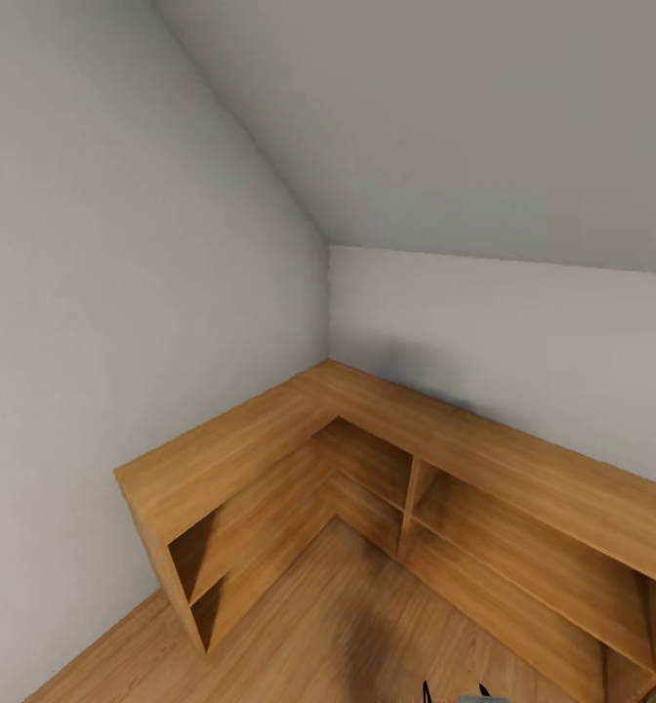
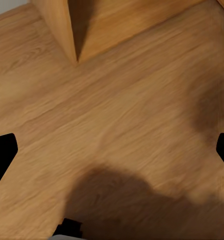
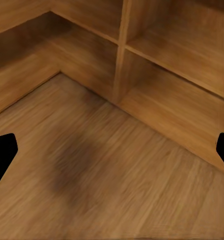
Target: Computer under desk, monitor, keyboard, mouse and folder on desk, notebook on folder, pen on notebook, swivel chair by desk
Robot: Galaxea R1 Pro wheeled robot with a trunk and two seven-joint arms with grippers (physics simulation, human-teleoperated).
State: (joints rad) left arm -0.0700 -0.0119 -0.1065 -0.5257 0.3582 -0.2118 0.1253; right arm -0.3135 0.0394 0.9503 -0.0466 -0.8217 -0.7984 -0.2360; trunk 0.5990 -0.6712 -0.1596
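Wood-grain floor (image 2: 112, 115) lies directly below both pincers; the left gripper (image 2: 112, 150) and right gripper (image 3: 112, 150) stand spread, holding nothing. Beyond them, an L-shaped shelf unit (image 1: 367, 430) fills the corner. Folder, keyboard and mouse are not seen; the folder is probably light and flexible, best pinched at an edge.

Head camera overlooks the corner shelf (image 1: 387, 430); both wrist cameras, seemingly low, face its floor (image 2: 117, 125).

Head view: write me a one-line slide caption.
Robot faces an L-shaped wooden corner shelf unit under a sloped ceiling, over a wood floor.
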